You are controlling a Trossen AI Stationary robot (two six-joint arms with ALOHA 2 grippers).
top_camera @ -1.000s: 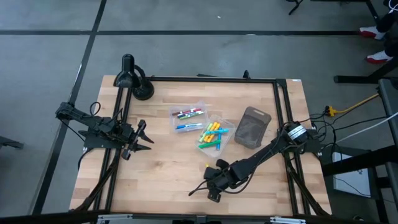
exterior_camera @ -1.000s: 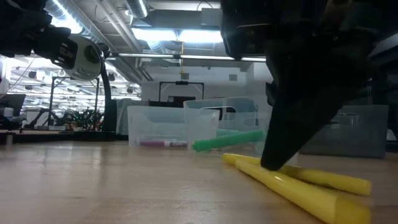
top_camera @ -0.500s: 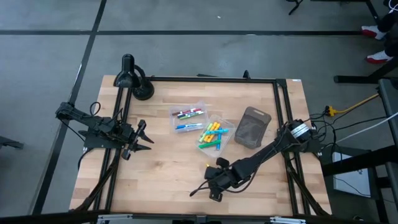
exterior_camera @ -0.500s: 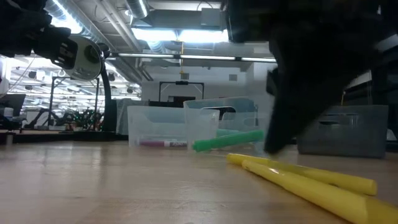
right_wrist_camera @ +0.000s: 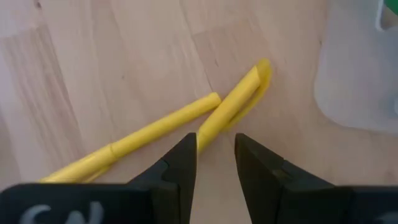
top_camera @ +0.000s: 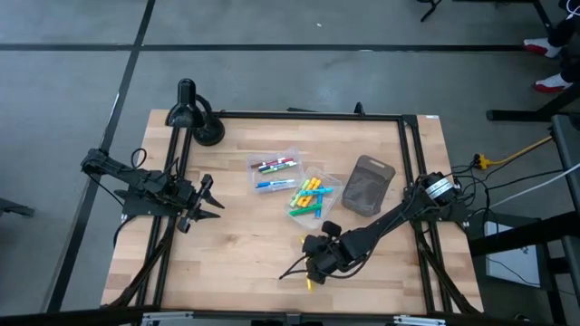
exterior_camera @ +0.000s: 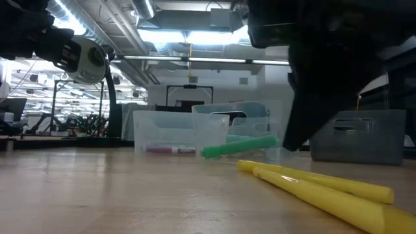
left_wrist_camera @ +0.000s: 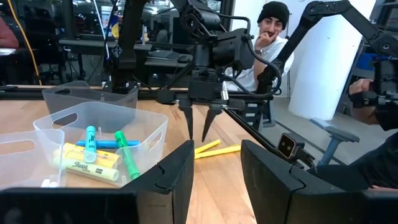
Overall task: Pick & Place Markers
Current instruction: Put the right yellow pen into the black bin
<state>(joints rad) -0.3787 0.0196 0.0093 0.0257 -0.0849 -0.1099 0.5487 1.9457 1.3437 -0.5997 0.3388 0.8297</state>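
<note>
The right gripper [left_wrist_camera: 200,124] hangs just above the table near the front edge, fingers spread with a narrow gap, holding nothing. Directly under it lie 2 yellow markers [right_wrist_camera: 186,121] on the bare wood, meeting in a V, with 1 tip between the 2 dark fingers [right_wrist_camera: 177,168] in the right wrist view. The low view shows both yellow markers flat on the tabletop [exterior_camera: 97,195], gripper clear of them and not touching.

The rest of the markers sit in 2 clear plastic trays: red, green and blue ones in the back tray [top_camera: 274,169], yellow, green and blue ones in the tilted tray [top_camera: 313,195] beside it. A dark grey bin [top_camera: 367,188] stands just right of the trays. The left gripper [top_camera: 207,201] waits at the left side of the table, jaws parted and empty. A person [left_wrist_camera: 272,37] sits beyond the table.

Risks, judged from here:
- The 2 yellow markers touch at 1 end, so a descent could catch both at once or pinch 1 and flick the other away.
- The gap between the fingers is tight; landing slightly off could press a fingertip onto a barrel and roll it aside.
- The markers are round and the wood is smooth, so a nudged marker may roll toward the near table edge.
</note>
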